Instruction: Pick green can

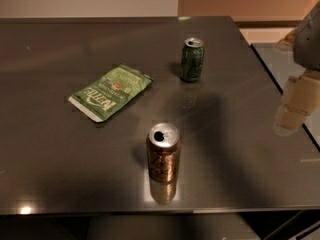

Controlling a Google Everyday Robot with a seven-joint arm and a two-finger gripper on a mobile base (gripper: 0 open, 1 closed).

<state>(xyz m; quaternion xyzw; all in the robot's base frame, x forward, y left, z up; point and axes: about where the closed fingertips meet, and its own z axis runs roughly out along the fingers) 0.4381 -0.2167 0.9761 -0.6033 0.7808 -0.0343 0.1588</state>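
Grey surface: the table [60,174] carries three things, all well apart from one another.
Task thing: the green can [192,60] stands on the far half of the table, right of centre in the view, silver top upward.
Long axis: vertical; the green can is upright and not tilted.
Other things: a copper-brown can [163,154] stands upright near the front edge; a flat green snack bag [111,92] lies to the left of both cans.
Tool position: the tool [292,109] hangs at the right border of the view, about over the table's right edge and above the surface.
Tool state: it is fully open; no can or bag is in it.
Key relation: the green can lies to the left of the tool and farther back on the table, well apart from it and lower.
Path judgement: the stretch of table between tool and green can appears free; the copper-brown can stands nearer the front and off that line.
Arm: only one is fitted, so no choice of side arises.
Step judgement: approach not yet made; grasp not yet begun.
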